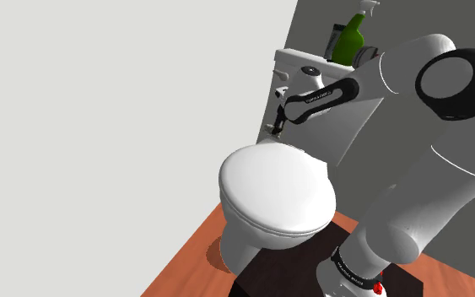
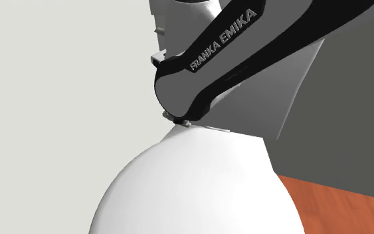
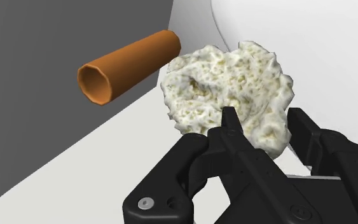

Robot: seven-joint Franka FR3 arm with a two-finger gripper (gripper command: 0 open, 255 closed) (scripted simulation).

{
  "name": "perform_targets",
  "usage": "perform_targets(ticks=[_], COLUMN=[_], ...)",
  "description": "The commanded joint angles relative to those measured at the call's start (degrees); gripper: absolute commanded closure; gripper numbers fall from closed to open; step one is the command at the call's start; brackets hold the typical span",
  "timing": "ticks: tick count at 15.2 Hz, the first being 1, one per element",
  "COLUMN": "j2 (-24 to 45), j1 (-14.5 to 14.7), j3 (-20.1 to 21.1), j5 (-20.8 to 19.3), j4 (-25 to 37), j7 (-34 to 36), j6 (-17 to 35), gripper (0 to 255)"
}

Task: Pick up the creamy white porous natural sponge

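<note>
The sponge (image 3: 234, 89), lumpy, cream-white and pitted with pores, sits just beyond the claw's (image 3: 264, 119) open fingers, just beside an orange-brown tube (image 3: 123, 67), behind the toilet lid (image 1: 277, 190).

Sponge (image 3: 225, 83) lower part hidden behind gripper (image 3: 263, 127); grip contact unreadable. Shoulder view: gripper too small to read. Green bottle (image 1: 348, 40) upper right behind arm (image 1: 328, 93), top cut by picture edge. Second exterior view: toilet lid (image 2: 192, 186) cut by bottom edge, arm by top edge.
</note>
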Motion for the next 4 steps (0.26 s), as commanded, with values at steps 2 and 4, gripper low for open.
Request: perform_targets(ticks=[2,4], j2=[-1.64,-1.72], j1=[0.10,0.11], j3=[0.26,0.27], j5=[-0.28,-0.28], j4=[0.92,0.97], j7=[0.00,-0.01], j6=[-2.51,-2.63], gripper=[255,255])
